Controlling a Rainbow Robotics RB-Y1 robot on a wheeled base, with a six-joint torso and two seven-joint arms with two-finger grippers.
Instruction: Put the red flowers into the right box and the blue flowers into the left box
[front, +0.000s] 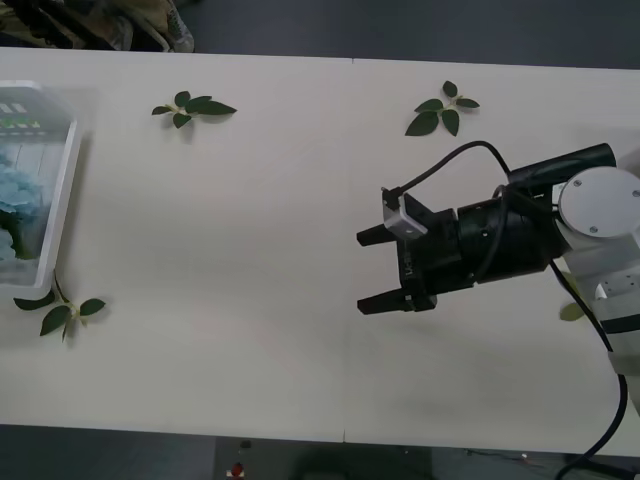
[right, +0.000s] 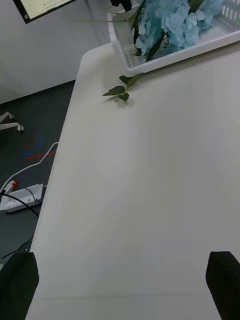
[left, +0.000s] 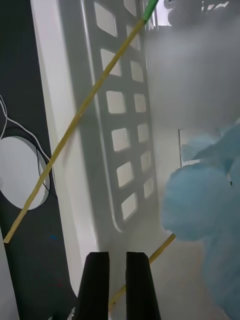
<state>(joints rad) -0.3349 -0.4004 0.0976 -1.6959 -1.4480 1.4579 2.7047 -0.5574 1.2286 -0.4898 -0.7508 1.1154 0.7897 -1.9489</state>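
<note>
Front view first: the right gripper (front: 377, 270), a black matte two-fingered claw on a thick cylindrical wrist, hangs over the right half of the smooth off-white table (front: 250, 260) with its fingers spread wide and nothing between them. At the table's left edge stands the left box (front: 62, 190), a white plastic tray with a raised rim and small green marks, and the blue flowers (front: 14, 200) lie inside it as a pale, fluffy mass. Three flat, dark green leaf sprigs rest on the tabletop: one (front: 193, 107) toward the far left, one (front: 442, 108) toward the far right, and one (front: 58, 310) touching the tray's near corner. Right wrist view: the same black fingertips (right: 226, 280) sit apart at the two corners above bare table, while farther off the tray's rim (right: 150, 62) holds the ruffled sky-blue clusters (right: 172, 25) with long green leaves, a leaf sprig (right: 121, 90) lying just beside it. Left wrist view: the left gripper (left: 117, 285) is above the tray, its two black fingers nearly together with only a narrow slit between them and nothing gripped; beside it are the slotted white plastic wall (left: 120, 130), thin yellowish stems (left: 75, 125) running diagonally, and soft rounded blue petals (left: 200, 205).
</note>
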